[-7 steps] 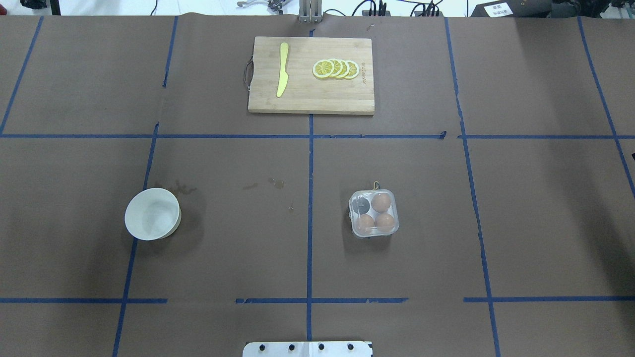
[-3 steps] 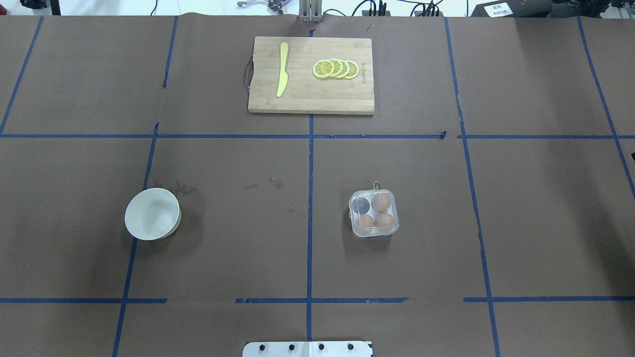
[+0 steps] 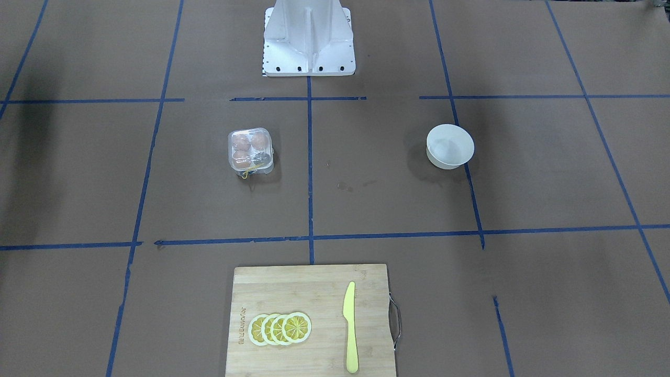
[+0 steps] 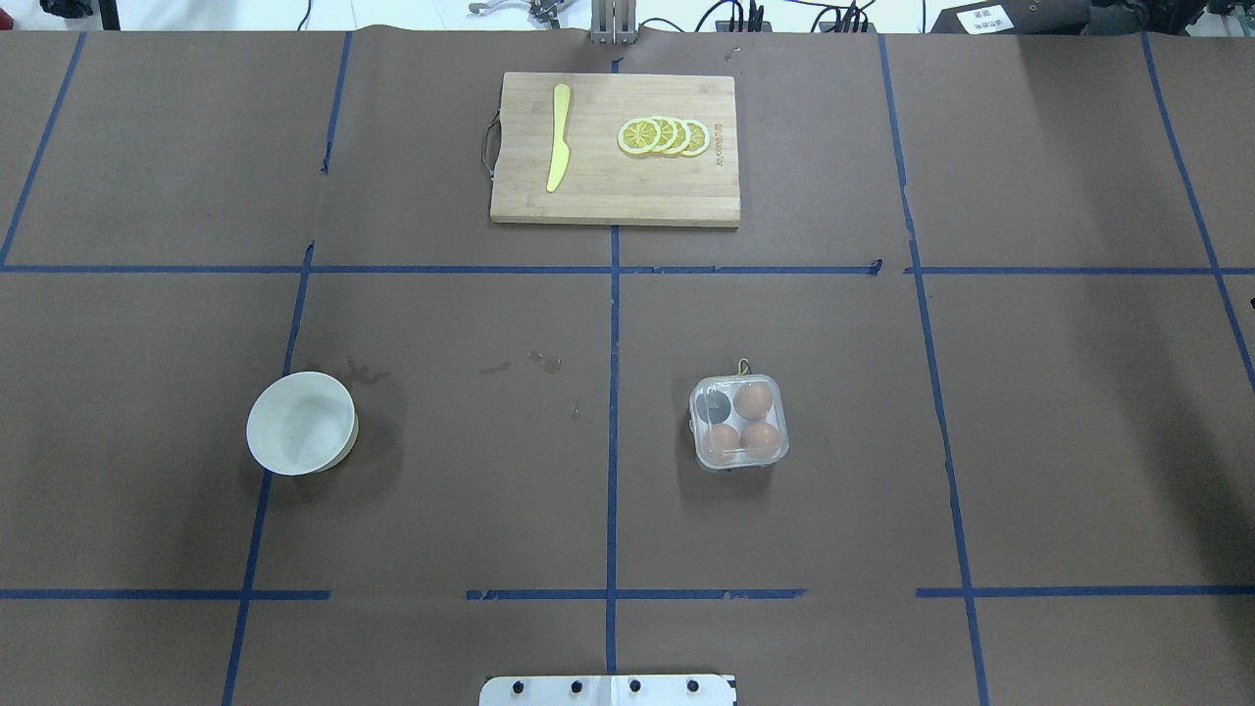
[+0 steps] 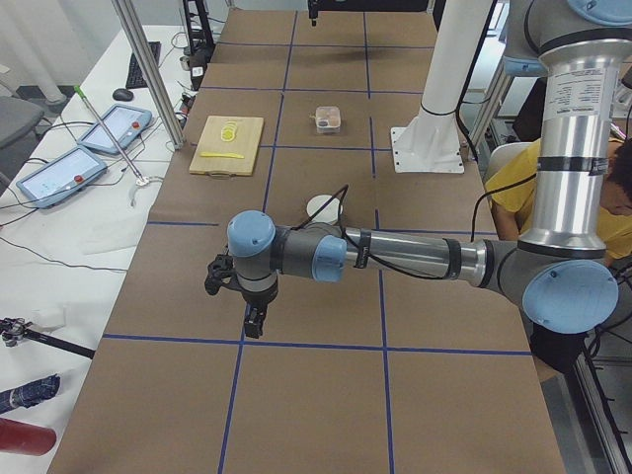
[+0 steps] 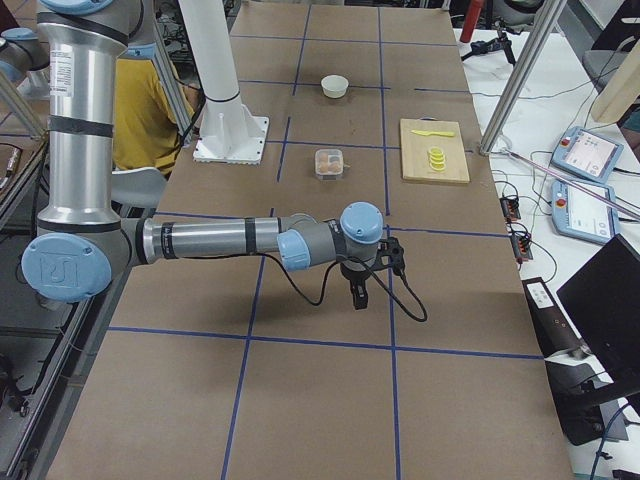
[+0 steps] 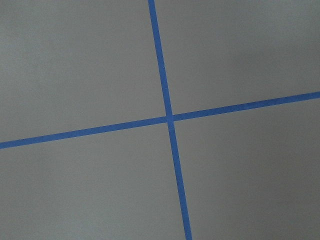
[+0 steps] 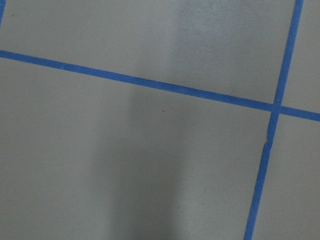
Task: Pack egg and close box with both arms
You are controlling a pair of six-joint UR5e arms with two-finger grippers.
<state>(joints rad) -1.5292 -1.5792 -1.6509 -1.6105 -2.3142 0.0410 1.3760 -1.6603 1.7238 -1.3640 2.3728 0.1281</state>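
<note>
The box (image 4: 738,423) is a small clear plastic carton on the brown table, right of the centre line, and it also shows in the front-facing view (image 3: 250,151). Its lid appears to lie down over the cells. Three orange-brown eggs (image 4: 753,400) fill three cells, and the fourth cell looks dark. A yellow string bit (image 3: 248,172) hangs at its far side. My left gripper (image 5: 255,321) shows only in the exterior left view, far from the box. My right gripper (image 6: 358,295) shows in the exterior right view and at the top edge of the exterior left view, also far from the box. I cannot tell whether either is open or shut.
A white round bowl (image 4: 301,423) stands on the table's left half. A wooden cutting board (image 4: 616,186) at the far middle holds a yellow knife (image 4: 558,137) and lemon slices (image 4: 664,135). The white pedestal base (image 3: 309,39) stands at the near edge. Both wrist views show only table and blue tape.
</note>
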